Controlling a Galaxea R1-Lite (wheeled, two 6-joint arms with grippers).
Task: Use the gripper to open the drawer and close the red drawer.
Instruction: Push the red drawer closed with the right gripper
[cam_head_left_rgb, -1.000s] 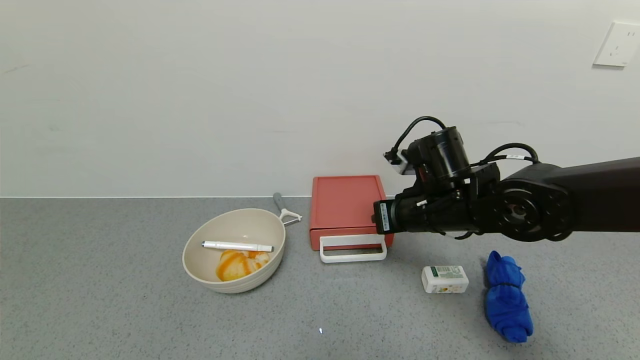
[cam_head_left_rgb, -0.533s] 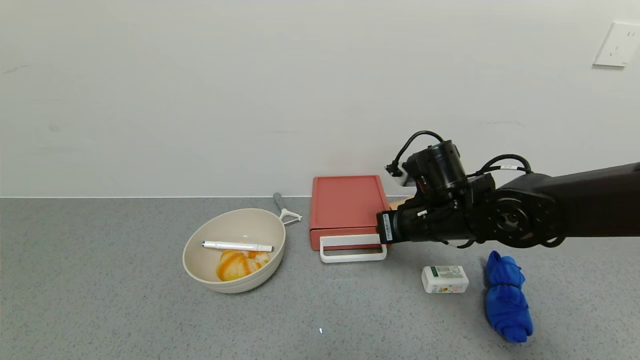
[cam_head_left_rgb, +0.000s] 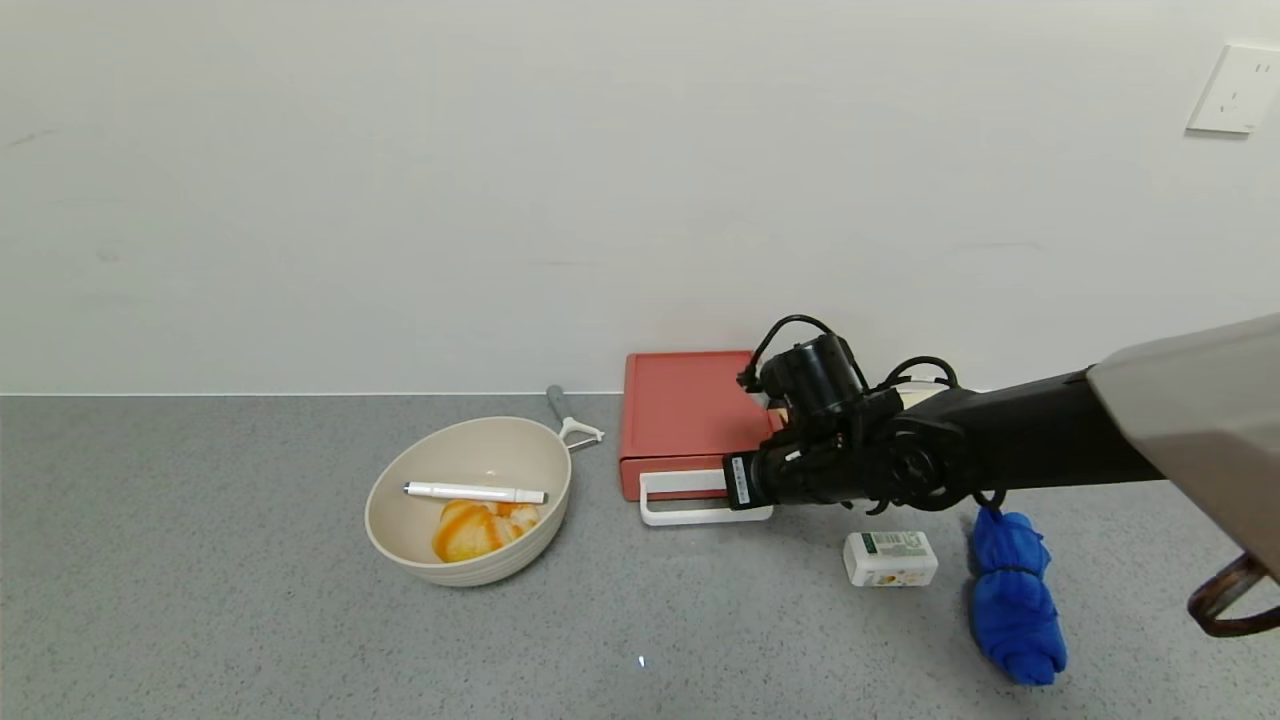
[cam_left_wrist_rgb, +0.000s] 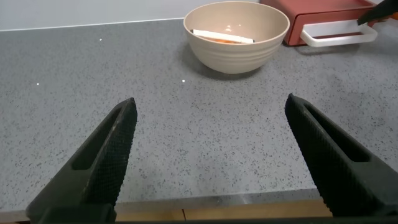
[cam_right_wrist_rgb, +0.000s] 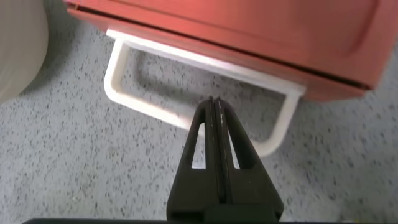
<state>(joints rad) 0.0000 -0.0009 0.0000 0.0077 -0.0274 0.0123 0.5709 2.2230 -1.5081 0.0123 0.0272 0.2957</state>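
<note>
Nearest to the robot, the left gripper (cam_left_wrist_rgb: 208, 162) hangs parked low over the near edge of the grey speckled tabletop (cam_head_left_rgb: 250, 620), its two black fingers (cam_left_wrist_rgb: 106, 155) spread wide apart with nothing between them. Toward the near right corner lies a bundled blue cloth (cam_head_left_rgb: 1012, 598), and just beside it on its left, a small white box with a green printed label (cam_head_left_rgb: 890, 558).

Farther in, left of the middle, stands a cream bowl (cam_head_left_rgb: 468, 500) holding a white pen (cam_head_left_rgb: 474, 492) laid across its inside and an orange-and-white piece of food (cam_head_left_rgb: 478, 528) that I cannot name more closely. A peeler with a grey handle (cam_head_left_rgb: 568, 416) pokes out from behind the bowl's far rim.

The right gripper (cam_head_left_rgb: 742, 482), black with looping cables and a small white label, reaches in from the right side of the table on its long black arm. Its fingers (cam_right_wrist_rgb: 214, 140) are pressed flat together, holding nothing, and the right wrist view shows their tip pointing down over the front bar of the white loop handle (cam_right_wrist_rgb: 186, 109), at or just past the edge of the loop's opening; whether it touches the bar I cannot tell.

The red drawer (cam_head_left_rgb: 690, 415) sits behind that, close to the far edge against the white wall (cam_head_left_rgb: 500, 200). Its tray looks pushed in, the front roughly flush with the box, and the handle juts out from it above the tabletop. A white wall socket (cam_head_left_rgb: 1235, 88) sits high on the right.
</note>
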